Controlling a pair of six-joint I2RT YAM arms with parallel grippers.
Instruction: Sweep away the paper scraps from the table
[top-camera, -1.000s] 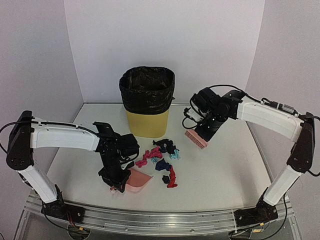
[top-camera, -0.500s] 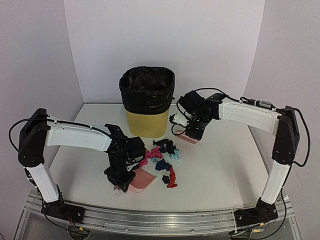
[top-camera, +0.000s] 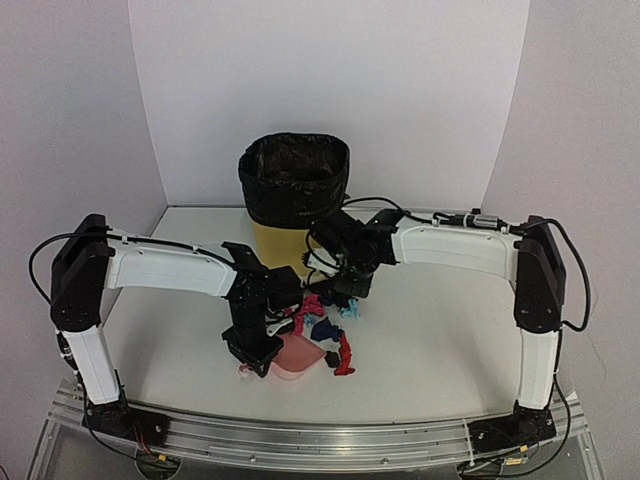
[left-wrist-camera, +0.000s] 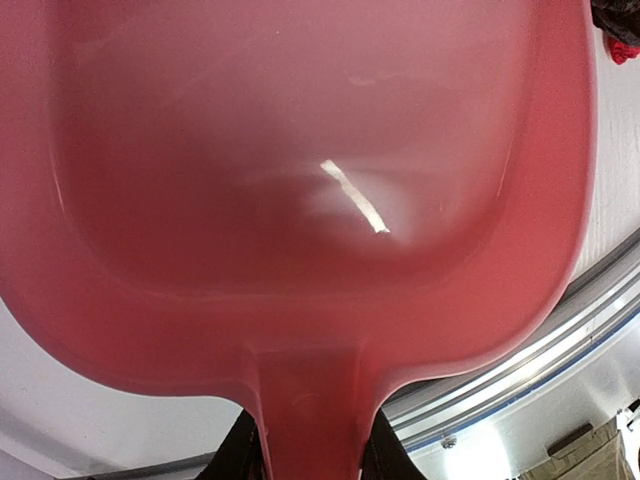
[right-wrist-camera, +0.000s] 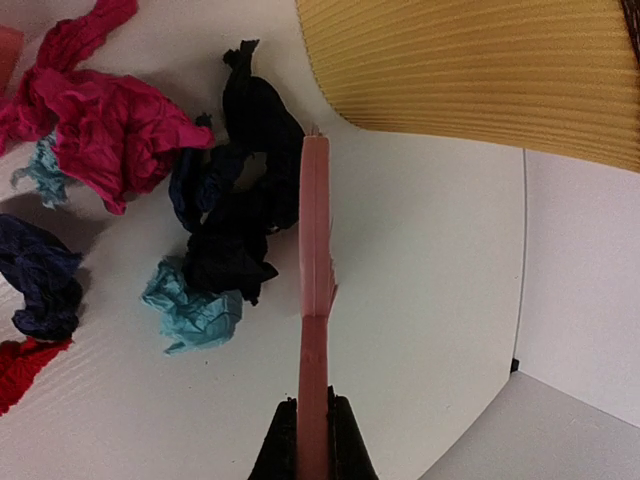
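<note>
Sweeping task, opening stage. The paper scraps (top-camera: 325, 318) lie in one loose cluster on the table (top-camera: 450, 340), just in front of the yellow bin (top-camera: 293, 240), with red, navy and teal wads mixed together. None has left the tabletop. The left wrist view shows the inside of the pink dustpan (left-wrist-camera: 300, 150) bare, with only a dark and a red scrap visible past its far corner.

The left gripper (left-wrist-camera: 312, 452) is closed narrowly on the dustpan's handle and holds the pan low at the near-left side of the cluster, its lip just beside the red wads. The right gripper (right-wrist-camera: 312, 440) is fully clamped on the pink brush (right-wrist-camera: 314, 250). The brush appears edge-on in the right wrist view and stands at the far side of the cluster, touching or nearly touching the dark wad, with the bin's ribbed wall just beyond.

By judgement, pan and brush now bracket the pile, but the whole sweep remains to be done — and the emptying of the pan after it.

Compared with one second earlier, the right arm has swung leftward and downward, carrying the brush from well to the right of the scraps to their far edge. The left arm has carried the dustpan rightward, closer to the pile. The scraps themselves look undisturbed.
</note>
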